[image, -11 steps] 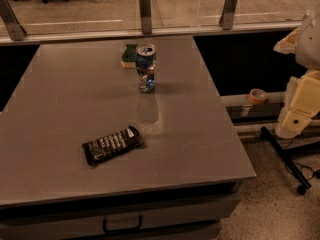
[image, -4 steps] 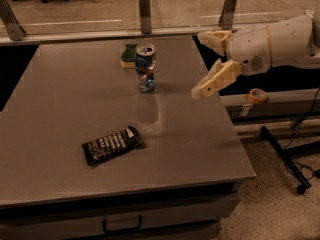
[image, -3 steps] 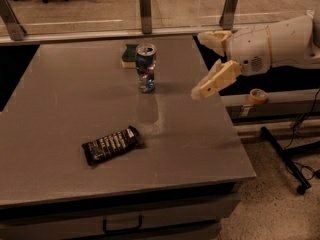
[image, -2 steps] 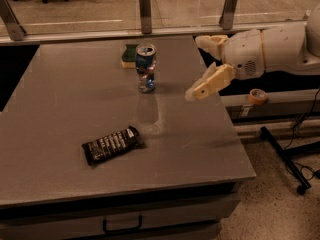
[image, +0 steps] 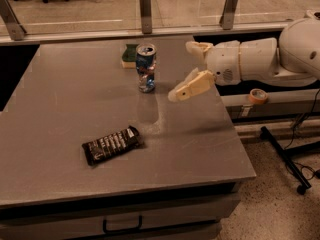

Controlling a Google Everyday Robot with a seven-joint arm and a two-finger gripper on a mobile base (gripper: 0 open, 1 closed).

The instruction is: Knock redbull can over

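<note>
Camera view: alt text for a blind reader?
The robot's open claw hangs over the grey table, image-right of the upright redbull can, not touching it. A green sponge sits behind the can; a black snack wrapper lies nearer the front.

Swung the arm (image: 250,59) in from a folded hang beyond the right edge of the table (image: 60,109), its place a few seconds before. Carried the gripper (image: 181,71) out over the tabletop, then edged it further left and a little lower through the last second. Narrowed the gap to the redbull can (image: 145,68). Ended just to the right of the can, above the surface, near but not touching.
</note>
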